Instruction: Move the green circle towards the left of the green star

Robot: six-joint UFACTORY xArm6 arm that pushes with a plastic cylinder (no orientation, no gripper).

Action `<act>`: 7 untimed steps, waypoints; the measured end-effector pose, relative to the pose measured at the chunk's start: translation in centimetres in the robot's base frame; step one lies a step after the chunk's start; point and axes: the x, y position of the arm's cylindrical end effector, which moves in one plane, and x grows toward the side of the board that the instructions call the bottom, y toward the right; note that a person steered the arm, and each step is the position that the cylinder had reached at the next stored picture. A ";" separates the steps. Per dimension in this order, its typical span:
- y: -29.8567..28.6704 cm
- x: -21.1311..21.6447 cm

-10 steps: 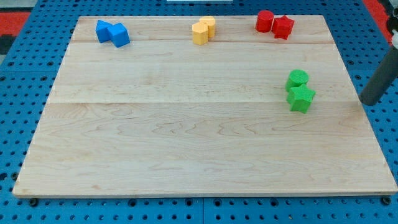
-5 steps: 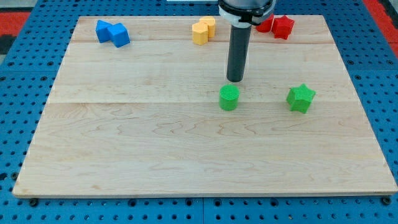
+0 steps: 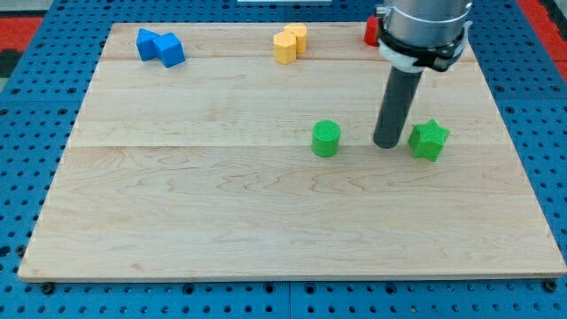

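Note:
The green circle point(image 3: 326, 138) stands on the wooden board point(image 3: 266, 204), right of the middle. The green star point(image 3: 429, 139) lies further to the view's right, level with it. My tip point(image 3: 386, 143) rests on the board between the two, close to the star's left side and a wider gap away from the circle. It touches neither block, as far as I can tell.
Two blue blocks point(image 3: 160, 46) sit touching at the top left. Two yellow blocks point(image 3: 289, 42) sit touching at the top middle. A red block point(image 3: 371, 30) at the top right is partly hidden behind the arm.
The green circle went from touching the star's top to a spot well left of it. My tip moved from the right edge to above the circle, then right to beside the star.

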 end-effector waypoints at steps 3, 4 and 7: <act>-16.2 -0.9; -20.0 -2.6; -2.7 -5.6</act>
